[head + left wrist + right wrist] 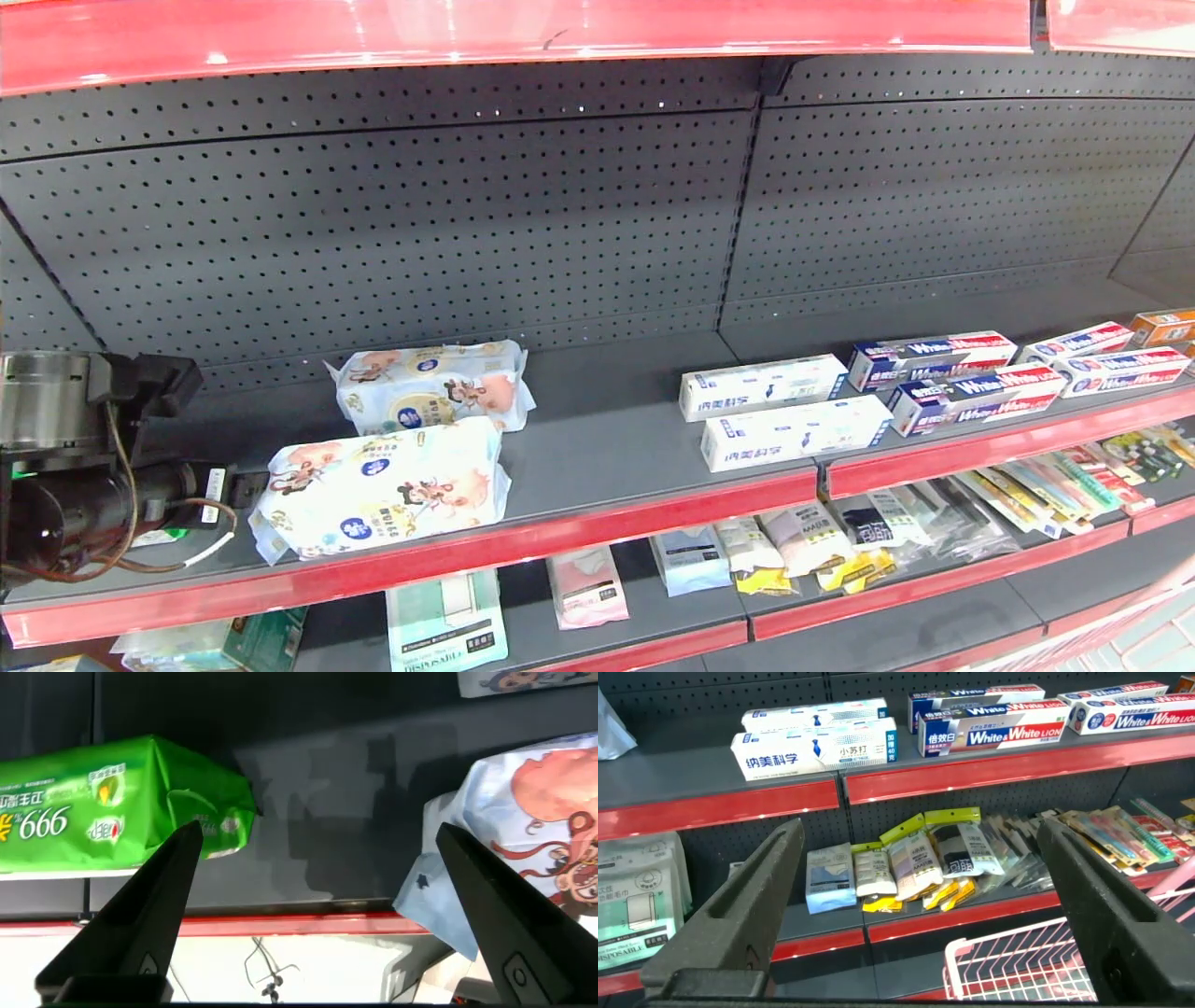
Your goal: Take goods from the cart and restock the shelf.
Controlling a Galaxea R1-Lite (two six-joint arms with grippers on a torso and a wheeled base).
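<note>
Tissue packs (383, 490) two at 8 o'clock, toothpaste boxes (794, 431) six at 3 o'clock, orange box (1162, 327) cut off, left gripper (318, 829), right gripper (920, 823) gaping, empty.

Even, fairly bright light is cast from above in the head view. Small glare spots are seen on the red fascia (513, 28) at the top, and a soft sheen on the shelf edge (560, 532). The pegboard (467, 233) is left dull, lighter toward the right. Short, soft shadows are thrown under the wipes packs (383, 485), and the lower shelf (868, 625) is shaded. Straight lines are bowed near the edges. In the left wrist view blocky shadows are laid on the dark deck (346, 812), while the green pack (112, 803) is strongly lit. The right wrist view is evenly lit; the fingers (738, 915) of the right gripper (920, 821) are rendered dark.
</note>
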